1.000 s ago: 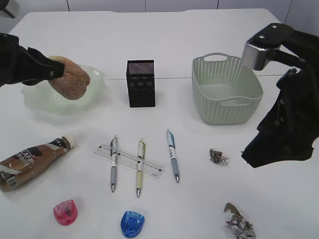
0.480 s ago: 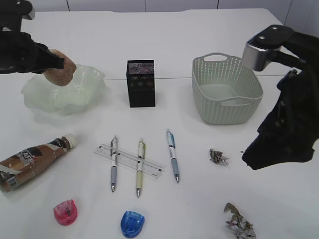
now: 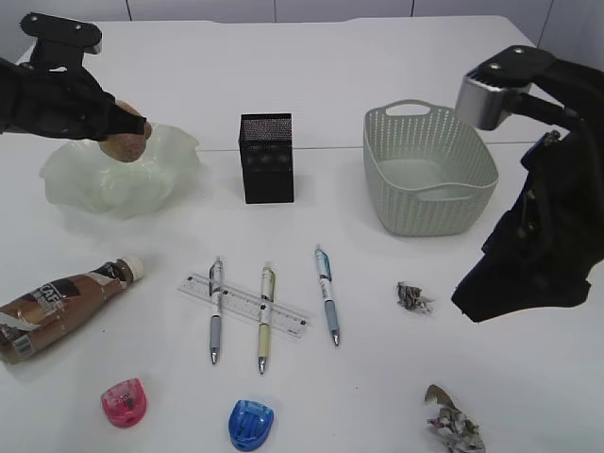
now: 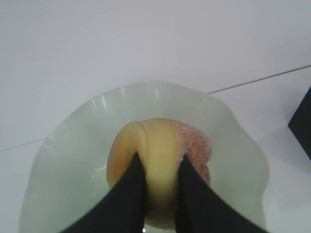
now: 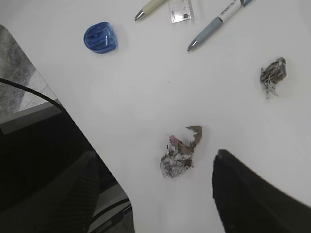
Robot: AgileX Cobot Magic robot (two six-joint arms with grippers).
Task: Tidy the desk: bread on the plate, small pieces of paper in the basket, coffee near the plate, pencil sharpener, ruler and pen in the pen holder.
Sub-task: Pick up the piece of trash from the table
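1. Since a second ago: bread [image 3: 125, 143] lowered toward the plate's [image 3: 165, 175] bowl and carried over its middle by the left gripper [image 3: 121, 130]; everything else on the worktop [image 3: 377, 57] unchanged.
2. Left jaws pinching the bread [image 4: 158, 160] across a soft fold, above the plate [image 4: 73, 165]; right gripper [image 5: 194, 194] spread wide, holding nothing, poised over the nearer paper scrap [image 5: 179, 154].
3. Risk, judged: a release over the plate's middle could still tip the bun over the ruffled edge onto the worktop; soft crumb could also tear or stick to the jaws on opening.
4. Risk, judged: a right-side descent could nudge the light scrap aside instead of trapping it.
5. Left wrist view only: the two jaws dug into the bun, its sugared crust, its place over the dish's middle as seen from above.
6. Exterior view only: coffee bottle [image 3: 57, 304] lying on its side, black mesh pen holder [image 3: 266, 158], basket [image 3: 429, 170], whole ruler [image 3: 243, 305] under two pens, pink sharpener [image 3: 124, 402].
7. Right wrist view only: second scrap [image 5: 272, 74] and blue sharpener [image 5: 100, 37] from above.
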